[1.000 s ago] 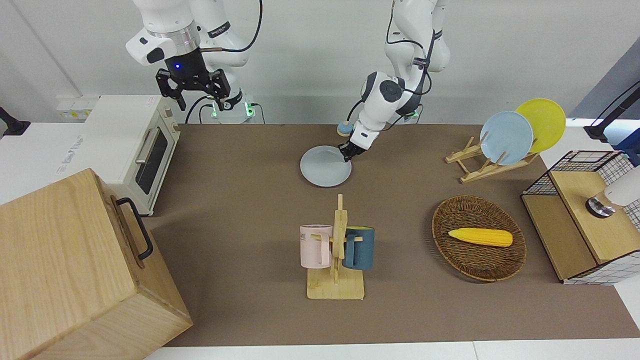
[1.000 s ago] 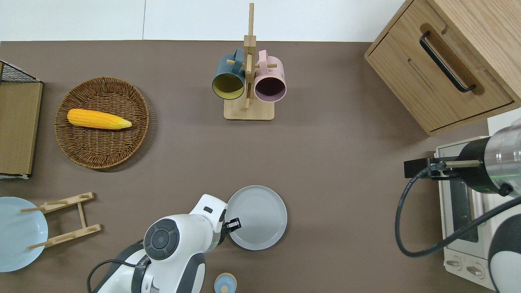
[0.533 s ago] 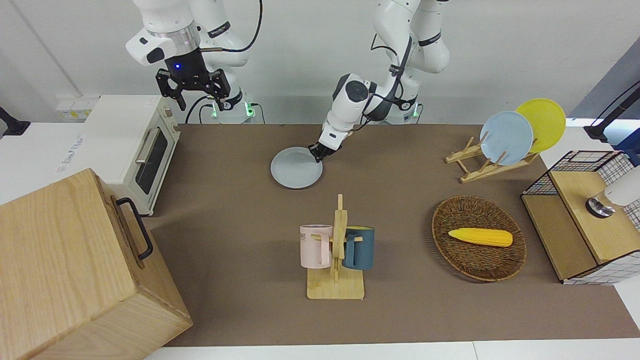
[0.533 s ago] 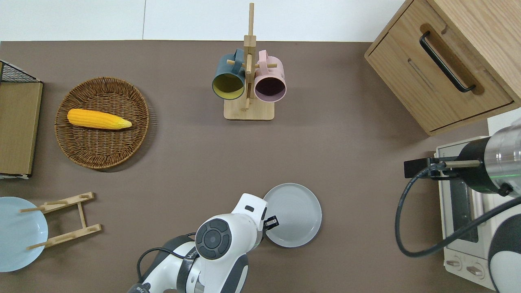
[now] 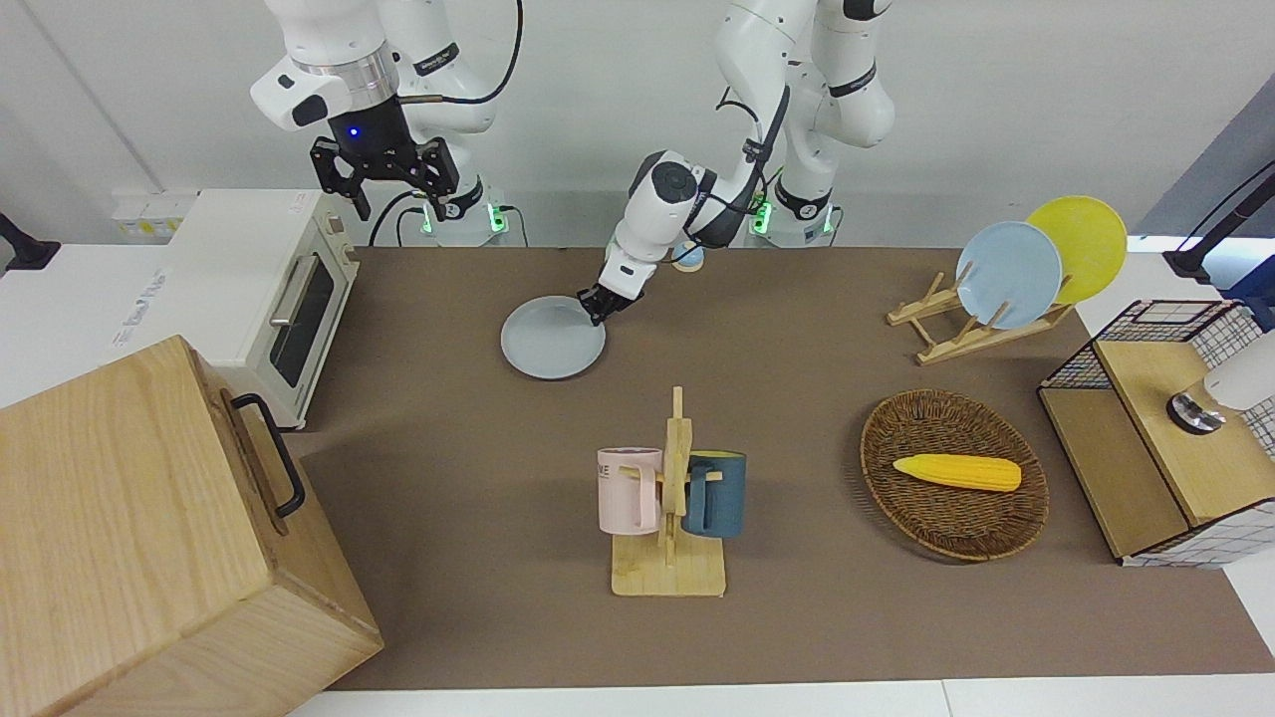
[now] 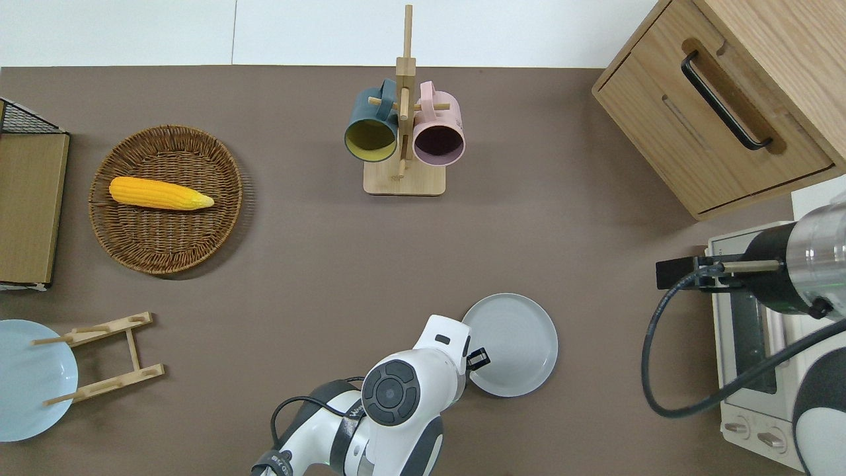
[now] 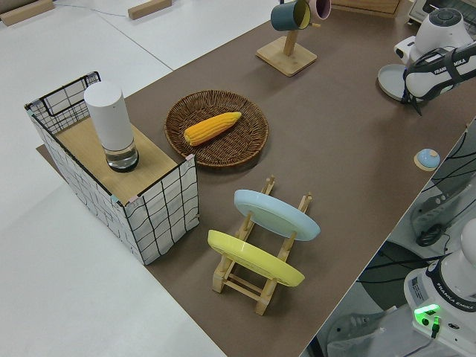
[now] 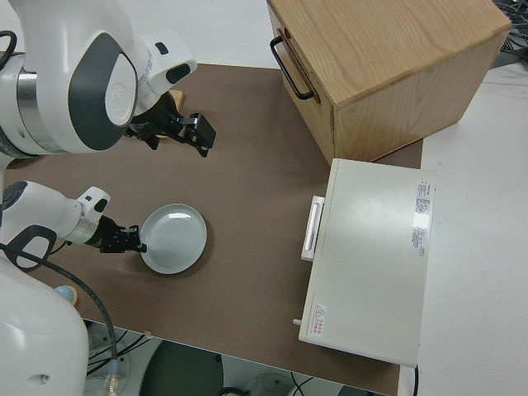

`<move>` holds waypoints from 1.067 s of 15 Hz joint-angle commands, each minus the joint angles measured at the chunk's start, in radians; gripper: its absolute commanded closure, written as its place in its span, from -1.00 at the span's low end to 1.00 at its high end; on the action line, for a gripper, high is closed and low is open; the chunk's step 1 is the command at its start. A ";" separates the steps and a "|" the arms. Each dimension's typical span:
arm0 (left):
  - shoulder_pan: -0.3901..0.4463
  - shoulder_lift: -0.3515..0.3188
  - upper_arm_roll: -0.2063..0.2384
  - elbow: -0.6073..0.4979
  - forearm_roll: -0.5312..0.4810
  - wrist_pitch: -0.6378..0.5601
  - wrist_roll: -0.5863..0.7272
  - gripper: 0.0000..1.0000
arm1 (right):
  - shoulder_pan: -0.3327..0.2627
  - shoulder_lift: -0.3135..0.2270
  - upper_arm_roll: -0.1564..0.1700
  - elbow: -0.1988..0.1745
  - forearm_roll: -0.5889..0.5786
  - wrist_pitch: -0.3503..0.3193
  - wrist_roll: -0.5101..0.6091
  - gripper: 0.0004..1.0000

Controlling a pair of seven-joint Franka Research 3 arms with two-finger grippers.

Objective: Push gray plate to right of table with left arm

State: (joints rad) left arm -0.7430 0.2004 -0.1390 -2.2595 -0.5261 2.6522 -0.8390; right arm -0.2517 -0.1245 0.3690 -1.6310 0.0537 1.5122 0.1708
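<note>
The left gripper (image 6: pixel 477 360), its opening not discernible, is set against the rim of the small round pale bluish-gray plate (image 6: pixel 512 344), which lies flat on the matte brown surface (image 6: pixel 317 264) beside it, toward the right arm's end. The right arm is parked.

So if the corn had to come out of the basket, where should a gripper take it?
Probably from straight above, across the middle of the corn. It lies flat on its side in the shallow wicker basket, long axis along the table, so the fingers would close across its width.
</note>
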 commanded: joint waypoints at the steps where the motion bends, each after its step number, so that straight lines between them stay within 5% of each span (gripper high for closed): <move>1: 0.007 0.044 -0.002 0.021 -0.015 0.017 -0.006 0.39 | -0.024 -0.027 0.014 -0.027 0.021 0.000 0.010 -0.99; 5: 0.085 -0.060 -0.039 0.018 -0.015 -0.120 -0.006 -0.93 | -0.024 -0.027 0.014 -0.027 0.021 0.000 0.010 -0.99; 9: 0.183 -0.193 0.005 0.047 0.042 -0.412 0.011 -0.97 | -0.024 -0.027 0.014 -0.027 0.021 0.000 0.010 -0.99; 11: 0.203 -0.200 0.103 0.176 0.202 -0.658 0.062 -0.97 | -0.024 -0.027 0.014 -0.027 0.021 0.000 0.010 -0.99; 13: 0.224 -0.202 0.220 0.305 0.224 -0.866 0.205 -0.98 | -0.024 -0.027 0.014 -0.027 0.021 0.000 0.012 -0.99; 16: 0.251 -0.202 0.396 0.353 0.250 -0.975 0.487 -0.98 | -0.024 -0.027 0.014 -0.027 0.021 0.000 0.012 -0.99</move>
State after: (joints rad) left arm -0.5082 -0.0168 0.1690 -1.9427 -0.3138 1.7480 -0.5292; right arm -0.2517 -0.1245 0.3690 -1.6310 0.0537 1.5122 0.1708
